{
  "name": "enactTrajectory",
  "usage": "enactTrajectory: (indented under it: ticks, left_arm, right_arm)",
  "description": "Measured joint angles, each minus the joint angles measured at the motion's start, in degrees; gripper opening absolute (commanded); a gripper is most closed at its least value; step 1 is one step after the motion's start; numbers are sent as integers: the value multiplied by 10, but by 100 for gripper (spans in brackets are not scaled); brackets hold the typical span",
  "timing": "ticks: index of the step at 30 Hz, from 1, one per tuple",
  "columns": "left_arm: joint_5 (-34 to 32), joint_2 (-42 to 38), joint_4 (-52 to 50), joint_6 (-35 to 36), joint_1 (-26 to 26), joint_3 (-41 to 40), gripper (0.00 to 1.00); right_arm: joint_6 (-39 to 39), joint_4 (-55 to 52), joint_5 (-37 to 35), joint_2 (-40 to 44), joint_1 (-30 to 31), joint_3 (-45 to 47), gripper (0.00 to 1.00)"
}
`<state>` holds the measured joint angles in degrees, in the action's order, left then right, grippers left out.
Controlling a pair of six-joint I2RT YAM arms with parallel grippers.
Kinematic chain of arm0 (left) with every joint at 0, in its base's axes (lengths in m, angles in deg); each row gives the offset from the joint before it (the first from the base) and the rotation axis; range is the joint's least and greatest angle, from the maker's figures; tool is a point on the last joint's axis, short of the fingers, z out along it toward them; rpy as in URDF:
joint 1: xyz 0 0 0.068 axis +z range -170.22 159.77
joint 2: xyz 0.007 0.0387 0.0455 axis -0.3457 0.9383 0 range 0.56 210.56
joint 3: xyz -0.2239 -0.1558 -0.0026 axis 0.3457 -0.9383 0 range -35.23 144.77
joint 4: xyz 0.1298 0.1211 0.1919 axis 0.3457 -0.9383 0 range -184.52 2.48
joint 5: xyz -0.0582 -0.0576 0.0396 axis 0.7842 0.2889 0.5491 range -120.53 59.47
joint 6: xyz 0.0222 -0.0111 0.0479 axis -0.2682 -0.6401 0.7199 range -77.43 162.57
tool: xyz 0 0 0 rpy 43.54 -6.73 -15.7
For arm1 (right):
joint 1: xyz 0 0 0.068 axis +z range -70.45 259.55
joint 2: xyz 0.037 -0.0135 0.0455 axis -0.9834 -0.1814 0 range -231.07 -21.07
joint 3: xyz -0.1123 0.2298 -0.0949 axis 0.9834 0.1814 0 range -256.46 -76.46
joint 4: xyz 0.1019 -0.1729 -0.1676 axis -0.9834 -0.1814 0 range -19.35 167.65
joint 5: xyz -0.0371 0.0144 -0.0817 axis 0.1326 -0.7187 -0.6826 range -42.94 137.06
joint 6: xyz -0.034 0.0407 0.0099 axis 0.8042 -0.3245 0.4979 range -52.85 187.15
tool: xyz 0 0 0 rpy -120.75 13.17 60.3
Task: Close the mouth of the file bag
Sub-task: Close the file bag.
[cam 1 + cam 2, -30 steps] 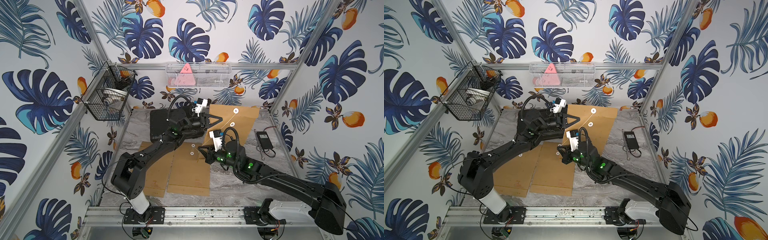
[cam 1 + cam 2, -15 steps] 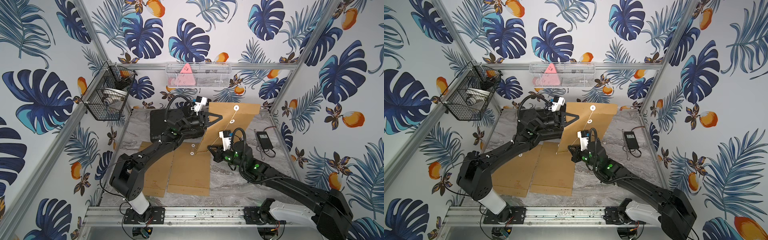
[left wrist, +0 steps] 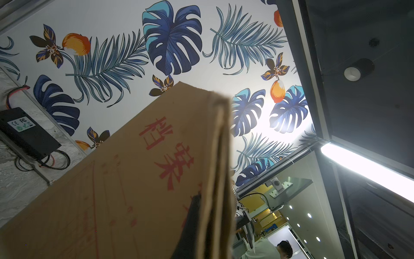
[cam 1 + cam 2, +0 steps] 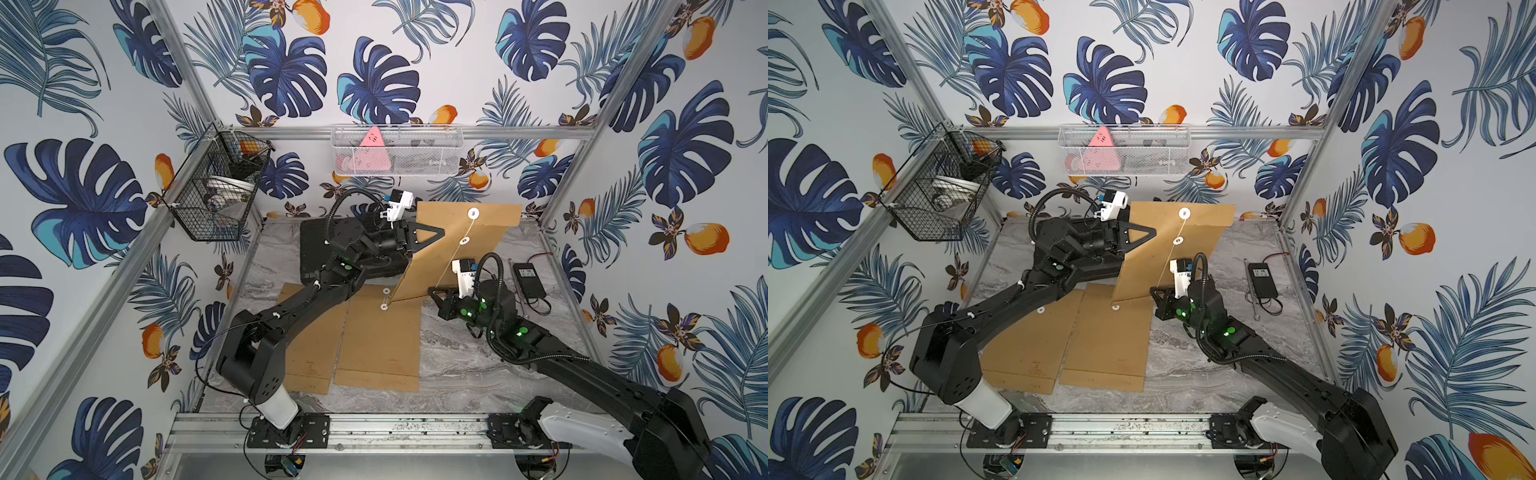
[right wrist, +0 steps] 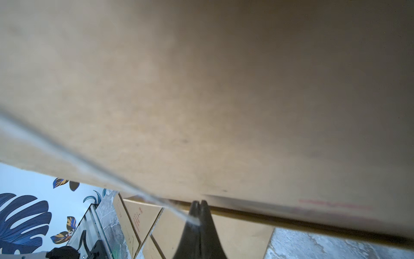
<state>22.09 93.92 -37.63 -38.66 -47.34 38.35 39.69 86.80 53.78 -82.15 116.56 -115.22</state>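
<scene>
A brown paper file bag [image 4: 457,266] stands tilted above the table, showing in both top views. Its two white closure discs [image 4: 473,213] face the camera. My left gripper [image 4: 438,232] is shut on the bag's left edge, one finger in front and one behind; in the left wrist view the bag [image 3: 134,179] bears red characters. A white string [image 4: 1167,266] runs taut from the upper disc [image 4: 1184,213] down to my right gripper [image 4: 1152,289]. In the right wrist view that gripper [image 5: 198,204] is shut on the string [image 5: 134,190] under the bag's lower edge.
Two more brown file bags [image 4: 378,345] [image 4: 311,349] lie flat near the front. A black case [image 4: 316,249] sits at the back under the left arm. A black power adapter [image 4: 528,276] with wires lies at the right. A black wire basket [image 4: 216,187] and a white mesh basket [image 4: 395,151] hang on the walls.
The left gripper has raised the file bag a little. The right gripper has moved to the right with the string, pulling it taut.
</scene>
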Motion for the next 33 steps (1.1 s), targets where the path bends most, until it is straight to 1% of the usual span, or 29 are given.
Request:
enactTrajectory:
  ticks: [6,10,16,24,33]
  left_arm:
    - [1,0,5,-1,38,-9,0]
    - [1,-1,13,-1,47,-15,0]
    - [1,-14,16,-1,54,-45,0]
    - [4,-22,-2,19,57,-75,0]
    - [15,-31,2,19,58,-98,0]
  right_arm:
    - [27,-43,0,55,-27,10,0]
    - [33,-81,-1,74,-57,2,0]
    - [37,-168,-65,69,-124,-70,0]
    - [83,-229,-150,50,-131,-154,0]
    - [140,-247,-207,26,-131,-202,0]
